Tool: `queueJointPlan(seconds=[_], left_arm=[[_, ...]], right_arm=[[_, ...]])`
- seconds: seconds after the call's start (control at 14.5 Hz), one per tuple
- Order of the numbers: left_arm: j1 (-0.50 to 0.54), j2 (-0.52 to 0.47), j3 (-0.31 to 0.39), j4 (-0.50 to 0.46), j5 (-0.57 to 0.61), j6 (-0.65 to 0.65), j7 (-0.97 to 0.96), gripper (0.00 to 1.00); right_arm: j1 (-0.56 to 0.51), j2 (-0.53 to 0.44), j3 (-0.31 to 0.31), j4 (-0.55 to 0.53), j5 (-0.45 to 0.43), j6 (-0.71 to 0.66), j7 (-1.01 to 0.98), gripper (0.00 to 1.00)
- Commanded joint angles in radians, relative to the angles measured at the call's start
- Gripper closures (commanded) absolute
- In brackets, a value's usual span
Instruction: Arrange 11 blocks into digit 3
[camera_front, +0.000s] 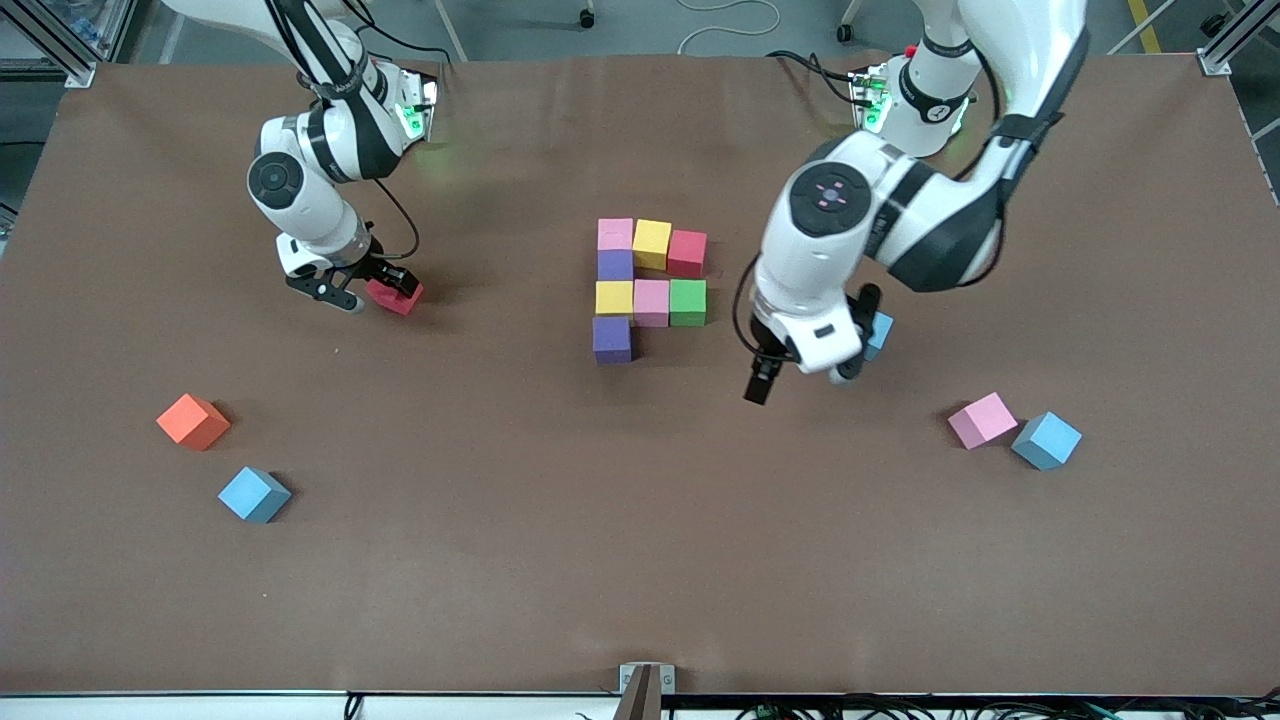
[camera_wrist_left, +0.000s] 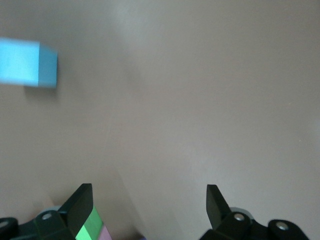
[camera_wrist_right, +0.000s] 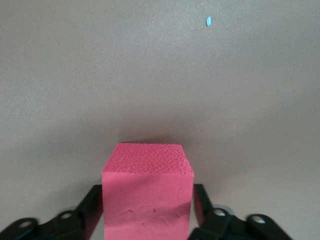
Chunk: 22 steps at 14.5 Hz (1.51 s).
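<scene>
Eight blocks sit together mid-table: pink (camera_front: 615, 234), yellow (camera_front: 651, 243) and red (camera_front: 687, 252) in a row, purple (camera_front: 615, 265) under the pink, then yellow (camera_front: 614, 297), pink (camera_front: 651, 302), green (camera_front: 688, 302), and purple (camera_front: 611, 339) nearest the front camera. My right gripper (camera_front: 372, 292) (camera_wrist_right: 148, 210) is closing on a loose red block (camera_front: 395, 296) (camera_wrist_right: 147, 192) at table level toward the right arm's end. My left gripper (camera_front: 800, 378) (camera_wrist_left: 150, 205) stands open and empty beside the figure, partly hiding a light blue block (camera_front: 879, 335) (camera_wrist_left: 27, 62). The green block (camera_wrist_left: 92, 226) shows by one finger.
A pink block (camera_front: 982, 419) and a light blue block (camera_front: 1046, 440) lie together toward the left arm's end. An orange cube (camera_front: 193, 421) and another light blue block (camera_front: 254, 494) lie toward the right arm's end, nearer the front camera. The brown table (camera_front: 640, 560) is bare in front.
</scene>
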Motion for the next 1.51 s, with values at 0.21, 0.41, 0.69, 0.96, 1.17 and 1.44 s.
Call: queueJointPlan(seconds=[0.21,0.41,0.69,0.96,1.17,1.44], left_arm=[[0.135,0.011,-0.004,0.025,0.004,-0.032,0.411,0.00],[0.195,0.025,-0.002,0.020,0.004,-0.032,0.643,0.00],[0.288,0.031,-0.004,0.000,0.004,-0.040,0.915,0.00],[0.359,-0.015,-0.004,-0.046,0.012,-0.094,1.105,0.00],[0.402,-0.001,-0.007,-0.061,0.108,-0.086,1.156,0.00],[0.447,0.025,-0.004,-0.057,0.125,-0.075,1.175,0.00]], right_arm=[[0.084,-0.013,0.000,0.009,0.000,0.012,0.000,0.95],[0.127,0.019,0.001,0.116,-0.001,-0.077,0.002,0.99],[0.249,0.096,0.003,0.340,-0.001,-0.221,0.000,1.00],[0.352,0.209,0.003,0.584,0.000,-0.302,0.005,1.00],[0.409,0.350,0.003,0.846,0.085,-0.416,0.008,1.00],[0.454,0.502,0.003,1.111,0.092,-0.481,0.003,1.00]])
